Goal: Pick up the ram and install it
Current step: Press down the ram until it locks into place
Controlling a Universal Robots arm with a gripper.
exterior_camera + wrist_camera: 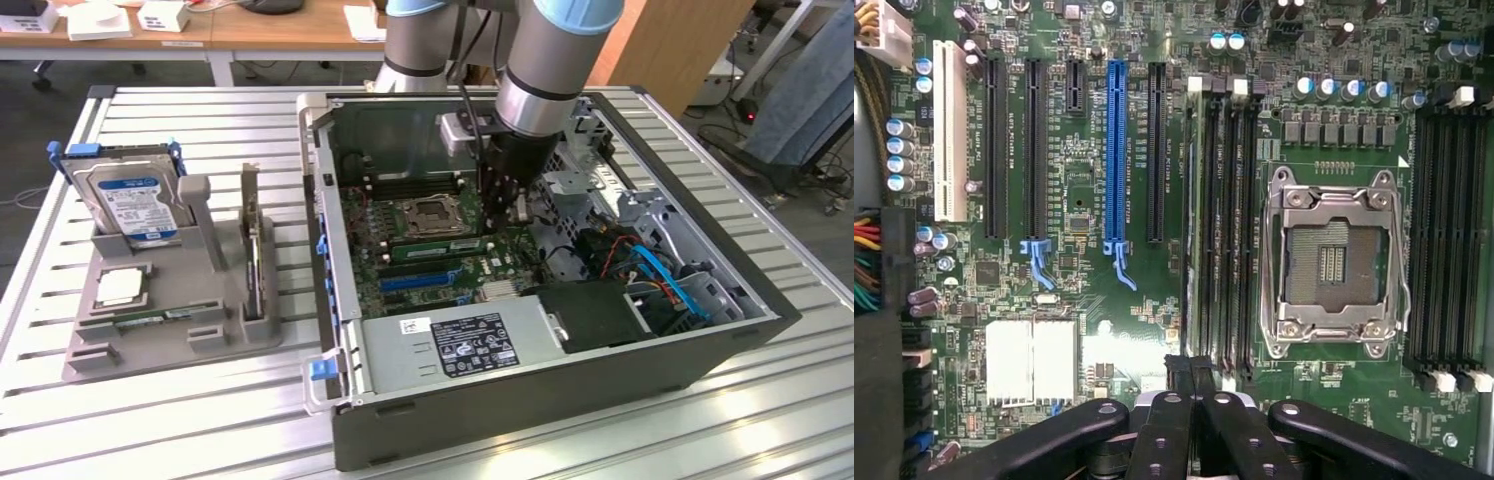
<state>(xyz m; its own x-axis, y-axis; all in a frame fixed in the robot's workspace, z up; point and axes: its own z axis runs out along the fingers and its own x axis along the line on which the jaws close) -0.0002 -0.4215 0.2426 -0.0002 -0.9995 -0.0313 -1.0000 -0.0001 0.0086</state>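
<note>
The pincer (1192,372), pressed together and holding nothing, was at or on one end of the ram (434,245), which stood in a slot beside the processor socket (1332,262), mid-motherboard (1086,130). Seating it well likely demanded straight, even downward pressure, without tilting.

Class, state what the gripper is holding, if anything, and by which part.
Nothing appears to be held. The gripper is shut, its tips at one end of the ram, which stands in a slot on the motherboard.
</note>
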